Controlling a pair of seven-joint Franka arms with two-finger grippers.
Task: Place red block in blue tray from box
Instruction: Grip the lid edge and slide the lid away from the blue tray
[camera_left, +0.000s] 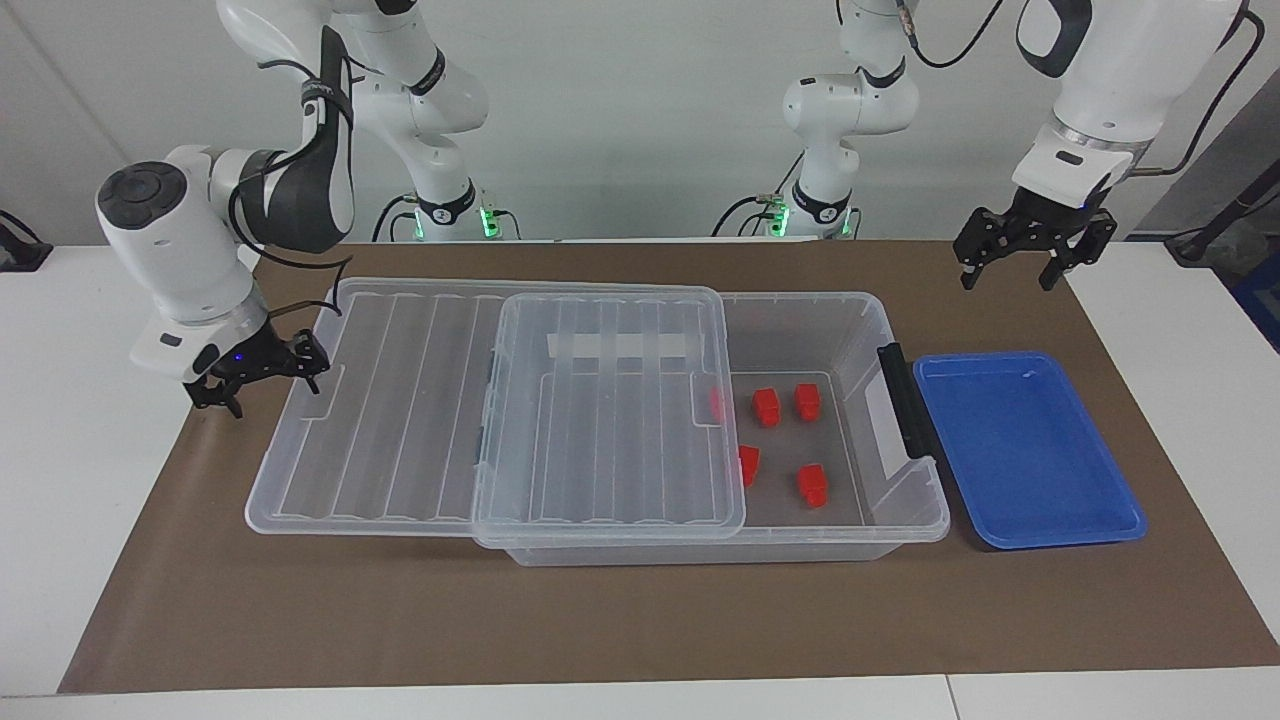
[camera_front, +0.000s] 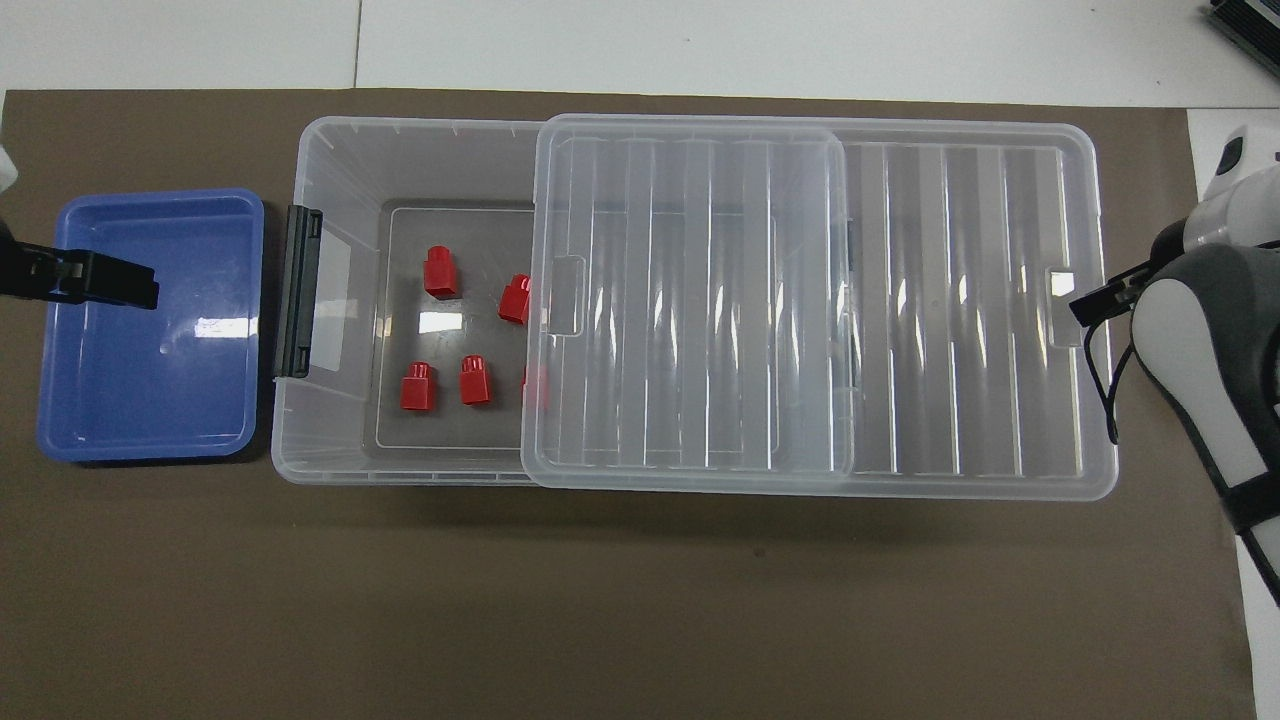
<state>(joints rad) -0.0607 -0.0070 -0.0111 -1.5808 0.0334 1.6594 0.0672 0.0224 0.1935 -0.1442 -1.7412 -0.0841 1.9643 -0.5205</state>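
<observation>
The box (camera_left: 884, 322) is a large clear bin in the middle of the mat; it also shows in the overhead view (camera_front: 330, 160). Its clear ribbed lid (camera_left: 600, 430) is slid toward the right arm's end and overhangs the mat (camera_front: 960, 300). Several red blocks (camera_left: 766, 406) lie on the uncovered floor (camera_front: 440, 272); one is half under the lid (camera_front: 535, 385). The blue tray (camera_left: 1030, 450) stands empty beside the box's black latch (camera_left: 905, 400). My right gripper (camera_left: 277, 390) is open at the lid's overhanging end (camera_front: 1085, 300). My left gripper (camera_left: 1010, 270) hangs open and empty over the tray's edge (camera_front: 100, 285).
A brown mat (camera_left: 640, 620) covers the table under everything, with white table around it. The two arm bases stand at the robots' edge.
</observation>
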